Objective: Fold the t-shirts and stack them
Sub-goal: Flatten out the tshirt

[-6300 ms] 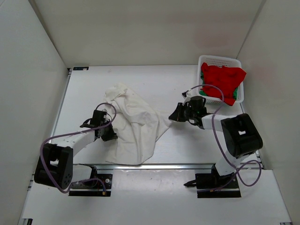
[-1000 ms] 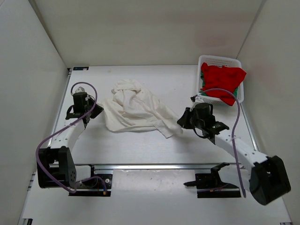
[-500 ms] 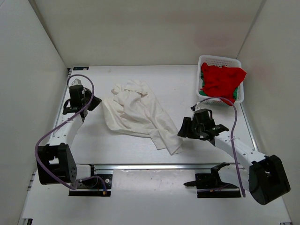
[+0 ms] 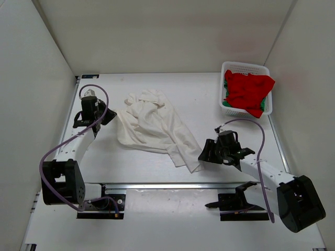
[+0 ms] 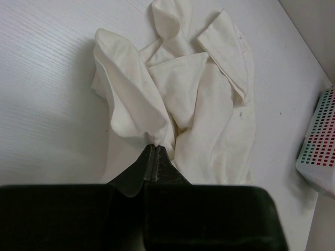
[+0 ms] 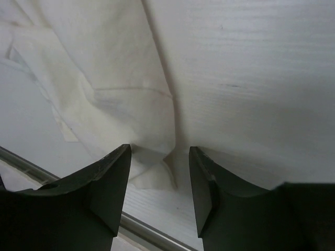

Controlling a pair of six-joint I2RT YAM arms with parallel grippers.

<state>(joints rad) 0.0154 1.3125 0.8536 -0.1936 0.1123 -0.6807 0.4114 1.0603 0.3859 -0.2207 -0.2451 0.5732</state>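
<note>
Crumpled off-white t-shirt point(image 5: 193, 99) in left claw point(image 5: 155, 150)

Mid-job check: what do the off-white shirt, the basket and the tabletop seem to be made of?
The off-white shirt looks like soft matte cloth, likely cotton knit: it crumples into loose folds. The basket looks like white plastic, its walls perforated in a regular grid. The tabletop is a hard, smooth white panel with fine lines; material unclear.

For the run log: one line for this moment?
left claw shut on off-white t-shirt | right claw open at its near corner | red t-shirt in basket
</note>
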